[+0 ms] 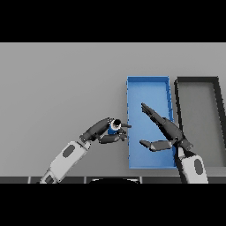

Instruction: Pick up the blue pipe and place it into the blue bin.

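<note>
A small blue pipe (113, 129) sits in my left hand (105, 130), whose fingers and thumb are curled round it; only its blue body and dark end show between them. The hand holds it just left of the blue bin (148, 84), close to the bin's left wall. My right hand (167, 130) hovers over the bin's middle and right part, fingers straight and pointing up-left, thumb spread out to the left, holding nothing.
A dark grey bin (197, 80) stands right beside the blue bin on its right. The grey table stretches out to the left and behind both bins.
</note>
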Motion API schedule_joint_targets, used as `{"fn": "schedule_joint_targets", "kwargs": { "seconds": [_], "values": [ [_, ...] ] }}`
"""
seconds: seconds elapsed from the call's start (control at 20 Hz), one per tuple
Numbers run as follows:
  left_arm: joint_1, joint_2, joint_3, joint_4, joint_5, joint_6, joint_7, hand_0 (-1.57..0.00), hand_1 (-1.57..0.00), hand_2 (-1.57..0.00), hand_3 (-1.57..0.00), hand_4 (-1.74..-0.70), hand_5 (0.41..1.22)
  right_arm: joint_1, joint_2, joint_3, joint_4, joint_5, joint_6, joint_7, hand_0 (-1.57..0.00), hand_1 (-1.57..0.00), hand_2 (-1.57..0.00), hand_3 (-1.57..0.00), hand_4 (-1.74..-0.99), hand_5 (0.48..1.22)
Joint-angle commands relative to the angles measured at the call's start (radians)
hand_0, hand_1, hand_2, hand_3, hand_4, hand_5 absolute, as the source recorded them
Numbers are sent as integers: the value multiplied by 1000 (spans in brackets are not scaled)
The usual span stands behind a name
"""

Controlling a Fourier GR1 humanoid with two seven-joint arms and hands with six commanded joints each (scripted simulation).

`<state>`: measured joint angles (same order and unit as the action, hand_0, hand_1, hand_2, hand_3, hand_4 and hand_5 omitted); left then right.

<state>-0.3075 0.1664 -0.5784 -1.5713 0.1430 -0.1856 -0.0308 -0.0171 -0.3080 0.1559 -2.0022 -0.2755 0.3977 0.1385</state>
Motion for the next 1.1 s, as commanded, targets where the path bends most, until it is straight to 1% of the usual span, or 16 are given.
{"fn": "schedule_joint_targets", "kwargs": {
  "seconds": [0.0,0.15,0.2,0.25,0.35,0.45,0.5,0.55,0.65,0.7,0.75,0.8,0.95,1.0,1.05],
  "values": [
    [3,3,0,6,-2,-4,-3,-1571,-1571,-1571,-1439,-1732,1221,-21,-2,16,-8,-14,11,21,1,1,1,1,-1305,522],
    [-1,8,6,18,-20,-1,-10,-1571,-1571,-1571,-1436,-1732,1221,-113,-21,48,-29,-50,22,100,1,1,1,1,-1295,522],
    [13,13,3,9,-19,-5,-22,-1571,-1571,-1571,-1435,-1732,1221,-146,-18,68,-27,-51,30,118,1,1,1,1,-1297,526],
    [-2,7,11,17,-11,-7,-13,-1571,-1571,-1571,-1436,-1732,1221,-184,-16,79,-21,-59,38,132,1,1,1,1,-1300,529],
    [0,-3,6,17,-5,-15,-14,-1571,-1571,-1571,-1437,-1732,1221,-235,-19,101,-9,-61,68,143,1,1,1,1,-1304,532],
    [-22,-10,13,27,-2,-20,-9,-1571,-1571,-1571,-1441,-1731,1221,-284,-7,121,20,-62,91,160,1,1,1,1,-1282,530],
    [-11,-1,14,25,2,-32,-33,-1571,-1571,-1571,-1452,-1729,1221,-294,3,137,28,-58,103,156,1,1,1,1,-1270,530],
    [-16,-1,18,29,5,-40,-41,-1571,-1571,-1571,-1469,-1730,1221,-322,23,152,54,-45,108,165,1,1,1,1,-1260,531],
    [-22,-13,19,47,8,-45,-33,-1571,-1571,-1571,-1494,-1732,1221,-384,56,171,96,-51,108,206,1,1,1,1,-1241,532],
    [-24,-8,24,48,20,-58,-30,-1571,-1571,-1571,-1504,-1730,1221,-388,66,177,101,-51,110,203,1,1,1,1,-1233,528],
    [-29,-9,24,47,25,-63,-21,-1571,-1571,-1571,-1511,-1730,1221,-413,83,181,122,-47,101,220,1,1,1,1,-1226,520],
    [-19,-11,19,48,24,-67,-32,-1571,-1571,-1571,-1517,-1731,1221,-418,85,183,131,-54,109,226,1,1,1,1,-1225,515],
    [-34,-10,29,52,29,-69,-7,-1571,-1571,-1571,-1501,-1727,1221,-476,119,189,191,-47,113,242,1,-1,-23,1,-1225,511],
    [-26,-5,27,44,30,-76,-10,-1571,-1571,-1571,-1450,-1723,1221,-500,129,188,217,-41,121,237,1,-13,-42,1,-1231,512],
    [-18,-4,25,39,42,-88,-15,-1571,-1571,-1571,-1474,-1720,1221,-515,141,193,243,-35,130,233,-14,-36,-68,-11,-1241,516]
  ]
}}
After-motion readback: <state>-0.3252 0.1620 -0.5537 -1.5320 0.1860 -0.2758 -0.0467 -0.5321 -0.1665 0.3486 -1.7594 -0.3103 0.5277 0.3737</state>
